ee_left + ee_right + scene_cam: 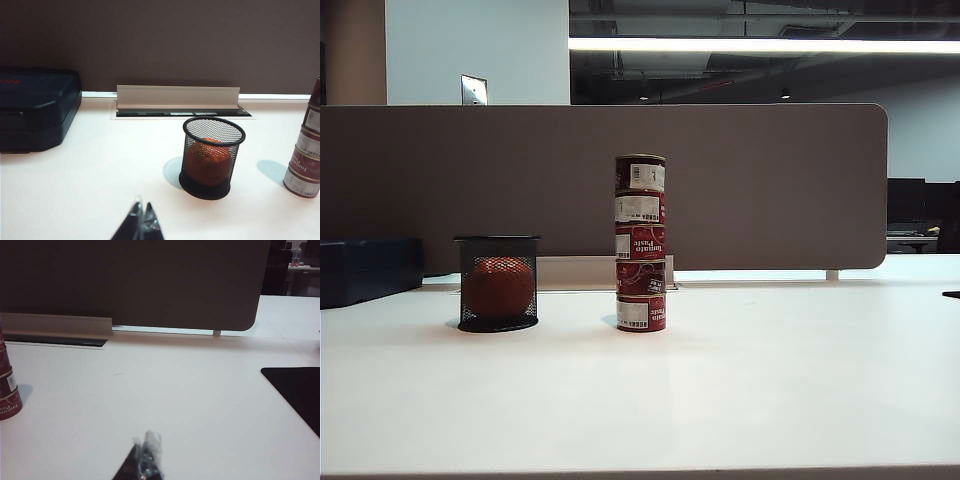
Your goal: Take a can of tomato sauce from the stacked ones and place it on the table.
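At frame centre, the stacked ones point(640, 243) stood (five tins). The can of tomato sauce point(640, 173) on top looked rigid, slick; grasp its sides. Left gripper point(143, 216) and right gripper point(146, 452) hung back, fingers pressed together.

1. The left gripper point(142, 222) is cut by the lower edge of the left wrist view; only its dark tips show, pressed together.
2. The right gripper point(145, 460) is also cut by the edge, and its tips look blurred, probably closed.
3. The stacked ones point(306, 150) are cut by the picture's side; in the right wrist view only the lowest cans show.
4. The barcode text on the top can of tomato sauce point(640, 173) is too small to read.
5. The orange ball point(500, 286) is partly hidden inside the black mesh cup point(498, 245).
6. The dark case point(368, 270) is cut by the edge.
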Available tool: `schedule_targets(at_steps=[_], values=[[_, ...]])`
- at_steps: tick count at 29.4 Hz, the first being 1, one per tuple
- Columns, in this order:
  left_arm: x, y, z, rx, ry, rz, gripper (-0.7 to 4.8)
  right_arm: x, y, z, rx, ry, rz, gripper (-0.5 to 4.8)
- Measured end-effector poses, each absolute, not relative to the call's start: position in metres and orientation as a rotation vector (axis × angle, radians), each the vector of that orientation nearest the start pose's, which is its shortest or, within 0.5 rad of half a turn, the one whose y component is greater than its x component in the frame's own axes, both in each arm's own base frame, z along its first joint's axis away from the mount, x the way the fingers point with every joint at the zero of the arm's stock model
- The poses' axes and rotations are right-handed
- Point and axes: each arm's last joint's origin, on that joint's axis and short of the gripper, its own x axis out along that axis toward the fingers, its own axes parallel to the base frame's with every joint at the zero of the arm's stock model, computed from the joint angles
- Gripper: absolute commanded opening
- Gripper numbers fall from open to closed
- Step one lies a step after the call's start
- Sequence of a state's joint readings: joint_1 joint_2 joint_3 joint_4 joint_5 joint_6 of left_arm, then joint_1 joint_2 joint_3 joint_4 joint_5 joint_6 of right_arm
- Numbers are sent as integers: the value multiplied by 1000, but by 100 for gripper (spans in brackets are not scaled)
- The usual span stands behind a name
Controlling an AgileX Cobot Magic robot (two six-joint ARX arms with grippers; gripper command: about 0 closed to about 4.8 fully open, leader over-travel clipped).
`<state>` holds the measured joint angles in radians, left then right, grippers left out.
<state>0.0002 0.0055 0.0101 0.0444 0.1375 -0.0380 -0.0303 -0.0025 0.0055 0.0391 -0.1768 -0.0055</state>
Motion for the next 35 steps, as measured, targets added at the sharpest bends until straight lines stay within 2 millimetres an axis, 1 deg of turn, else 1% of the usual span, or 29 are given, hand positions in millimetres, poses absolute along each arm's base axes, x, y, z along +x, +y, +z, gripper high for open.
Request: schedule_targets(at_steps=[27, 35], values=[[97, -4, 171, -35, -46, -138, -5, 97, 2, 171, -10, -65, 149, -8], [97, -4, 171, -34, -46, -155, -5, 97, 2, 172, 41, -71, 152, -9]])
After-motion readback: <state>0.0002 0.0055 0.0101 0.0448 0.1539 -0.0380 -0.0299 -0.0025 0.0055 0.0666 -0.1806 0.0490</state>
